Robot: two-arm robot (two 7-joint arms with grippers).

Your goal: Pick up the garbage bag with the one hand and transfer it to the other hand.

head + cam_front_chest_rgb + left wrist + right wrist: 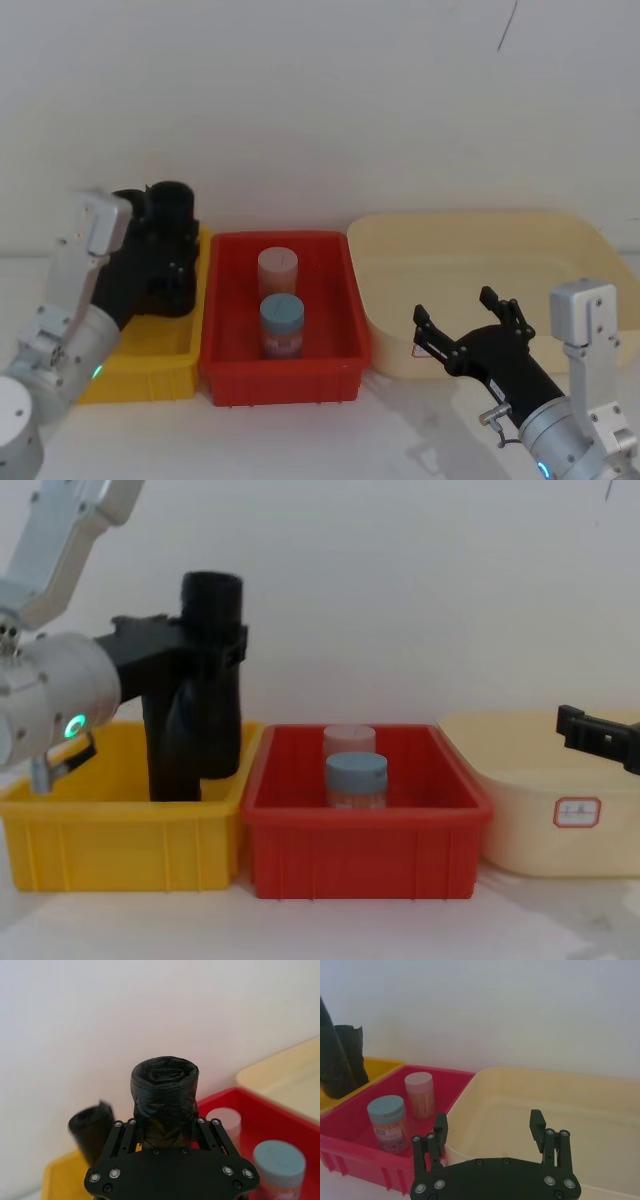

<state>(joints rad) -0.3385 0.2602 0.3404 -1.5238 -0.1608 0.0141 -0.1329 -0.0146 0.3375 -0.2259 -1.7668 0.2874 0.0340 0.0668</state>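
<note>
two grippers are at work over a row of three bins on the white desk [330, 930]. the left gripper [215, 645] is over the yellow bin [120, 830], at the left end of the row, and its fingers [120, 1127] are pinching the garbage bag [212, 610] from both sides. the bag stands upright in that grip. its round hollow top rises clear above the fingers and well above the bin's rim. its lower end hangs down inside the bin, and whether it touches the bin floor cannot be told. a green ring light [75, 726] glows on the thick silver wrist behind the gripper. just beside the bag, towards the left of the bin, a second black garbage bag stands upright.

the red bin [360, 850] sits in the middle, touching the yellow one. it holds a blue-lidded jar [356, 780] at the front and a pink-lidded jar [348, 738] right behind it.

the right gripper [465, 310] hovers low over the near left corner of the cream tub [540, 830], well apart from the bag. its fingers [536, 1120] are spread wide with nothing between them, and they point towards the red bin.
</note>
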